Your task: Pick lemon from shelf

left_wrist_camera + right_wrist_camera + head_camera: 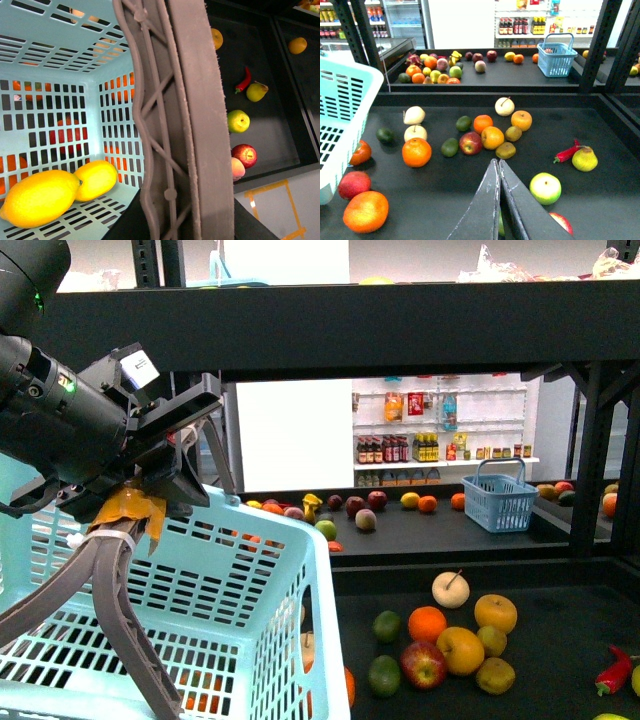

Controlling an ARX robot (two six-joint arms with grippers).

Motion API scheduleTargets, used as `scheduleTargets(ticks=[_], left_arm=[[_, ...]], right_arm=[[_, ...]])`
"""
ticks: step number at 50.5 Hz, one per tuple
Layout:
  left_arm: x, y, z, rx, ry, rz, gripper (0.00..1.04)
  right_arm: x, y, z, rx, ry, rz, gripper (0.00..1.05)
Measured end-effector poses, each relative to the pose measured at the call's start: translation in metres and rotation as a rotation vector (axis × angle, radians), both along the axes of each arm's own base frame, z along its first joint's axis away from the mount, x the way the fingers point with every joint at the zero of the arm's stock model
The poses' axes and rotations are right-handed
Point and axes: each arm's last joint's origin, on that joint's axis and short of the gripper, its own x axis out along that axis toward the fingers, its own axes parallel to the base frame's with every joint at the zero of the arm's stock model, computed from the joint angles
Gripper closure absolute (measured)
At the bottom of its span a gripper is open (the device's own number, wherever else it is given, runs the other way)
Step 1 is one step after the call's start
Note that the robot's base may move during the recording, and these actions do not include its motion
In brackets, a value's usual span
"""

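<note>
Front view: shows the left pincer [140,502] up on the left, clamped tight on the gray handle [110,580] of the light-blue basket [262,570]. Yellow tape around the pincer tips. Basket near and to the left, over the black shelf [450,330]. On the flat shelf floor to the right of the basket: an orange [427,623], a red apple [423,664], a white round fruit [450,589] and two green limes [387,625]. Red chili [612,670] at the far right edge. Farther back, a small blue basket [500,495] on another black tier, with more fruit in a row to its left. White wall racks with bottles [440,430] way behind.

Left wrist view: looks down into the basket. Two lemons [40,197] lying on the basket floor, side by side in one corner. Gray handle across the middle, very close. Pincer's dark fingers just seen at the bottom edge, on both sides of the handle. Outside the basket, on the black shelf: a green apple [238,121], the red apple and the chili.

Right wrist view: shows the right pincer [498,164] with its two fingers pressed together, holding nothing, up above the shelf floor. Green apple just beside it, on the right. Orange, red apple and limes farther off. Basket at the left edge.
</note>
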Motion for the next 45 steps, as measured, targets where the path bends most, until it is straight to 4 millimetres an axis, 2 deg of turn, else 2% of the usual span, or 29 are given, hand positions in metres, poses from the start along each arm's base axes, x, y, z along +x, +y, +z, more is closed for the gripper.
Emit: scheduleTargets(ticks=[31,45], left_arm=[[0.000,0.000,0.000,0.000,0.000,0.000,0.88],[0.000,0.000,0.000,0.000,0.001,0.001,0.88]], right_arm=[[-0.030,0.000,-0.026,-0.001,-0.011,0.001,1.02],[-0.039,0.000,-0.024,-0.001,-0.020,0.000,1.02]])
